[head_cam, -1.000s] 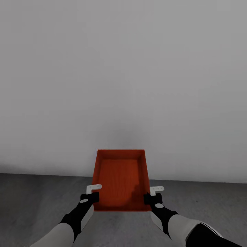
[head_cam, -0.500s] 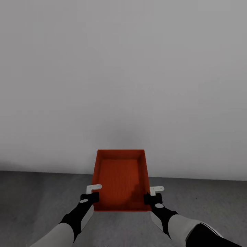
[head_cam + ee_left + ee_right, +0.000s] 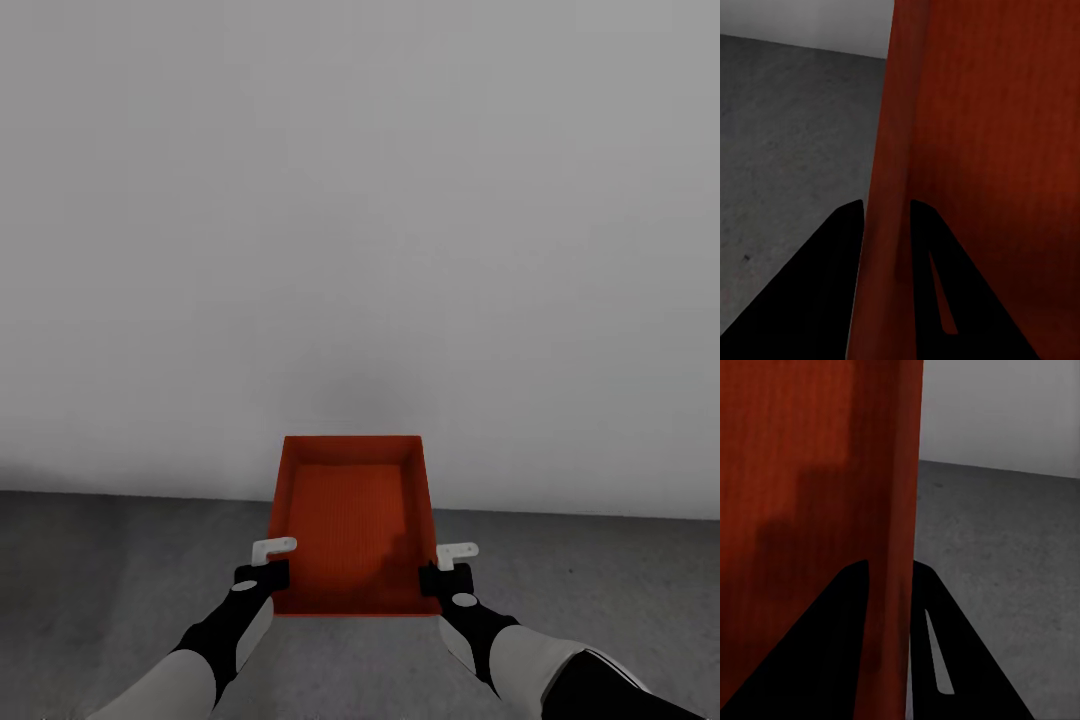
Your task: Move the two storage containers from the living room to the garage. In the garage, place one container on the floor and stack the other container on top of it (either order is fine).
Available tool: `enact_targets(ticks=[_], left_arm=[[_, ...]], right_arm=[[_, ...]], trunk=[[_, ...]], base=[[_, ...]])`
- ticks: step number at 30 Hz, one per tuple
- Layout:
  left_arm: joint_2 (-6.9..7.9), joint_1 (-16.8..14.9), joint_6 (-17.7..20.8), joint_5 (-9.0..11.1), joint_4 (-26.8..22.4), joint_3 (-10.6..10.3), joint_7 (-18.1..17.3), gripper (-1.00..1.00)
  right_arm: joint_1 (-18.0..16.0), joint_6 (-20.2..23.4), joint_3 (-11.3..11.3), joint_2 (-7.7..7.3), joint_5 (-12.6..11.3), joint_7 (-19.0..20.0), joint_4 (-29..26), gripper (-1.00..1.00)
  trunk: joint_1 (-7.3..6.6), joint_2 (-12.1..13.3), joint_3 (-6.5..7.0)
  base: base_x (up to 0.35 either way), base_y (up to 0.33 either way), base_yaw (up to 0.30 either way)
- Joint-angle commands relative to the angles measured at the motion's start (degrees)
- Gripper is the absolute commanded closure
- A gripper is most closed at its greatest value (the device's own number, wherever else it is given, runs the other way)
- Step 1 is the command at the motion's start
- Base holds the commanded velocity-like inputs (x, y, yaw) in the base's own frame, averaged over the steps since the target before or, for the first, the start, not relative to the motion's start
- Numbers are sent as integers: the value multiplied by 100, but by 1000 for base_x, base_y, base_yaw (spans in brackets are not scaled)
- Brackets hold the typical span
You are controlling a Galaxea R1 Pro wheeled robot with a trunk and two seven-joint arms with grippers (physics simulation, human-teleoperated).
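Observation:
In the head view, one orange-red storage container (image 3: pixel 350 525) hangs open side up between my two arms, above the dark grey floor (image 3: pixel 100 570) of the garage. My left gripper (image 3: pixel 268 578) is shut on its left wall near the front corner. My right gripper (image 3: pixel 437 580) is shut on the right wall at the matching spot. The left wrist view shows the left gripper (image 3: pixel 886 206) with its dark fingers clamped on either side of the container's thin wall (image 3: pixel 967 135). The right wrist view shows the same for the right gripper (image 3: pixel 891 564) and the container's wall (image 3: pixel 810 472).
A plain white wall (image 3: pixel 360 200) rises just beyond the container and meets the concrete floor behind it. Bare grey floor (image 3: pixel 787 135) spreads out to the left, and more floor (image 3: pixel 1005 532) to the right of the held container.
The line where wall meets floor sits slightly higher in the picture, so the camera has moved. The container and both grippers keep the same places in the view.

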Motion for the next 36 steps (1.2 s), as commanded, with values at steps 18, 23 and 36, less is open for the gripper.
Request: enact_targets(ticks=[18,23,36], left_arm=[[92,-4,39,30,-17,133,75,100],[93,-4,39,29,-17,133,77,100],[93,-4,42,30,-17,134,78,100]], right_arm=[[-3,-27,-100,-1,-35,-24,-2,100],[-3,-33,-100,-1,-36,-24,-2,100],[-3,-36,-100,-1,-34,-24,-2,100]], trunk=[[0,-6,-172],[0,-6,-217],[0,-6,-336]], base=[[0,0,0],[0,0,0],[0,0,0]])
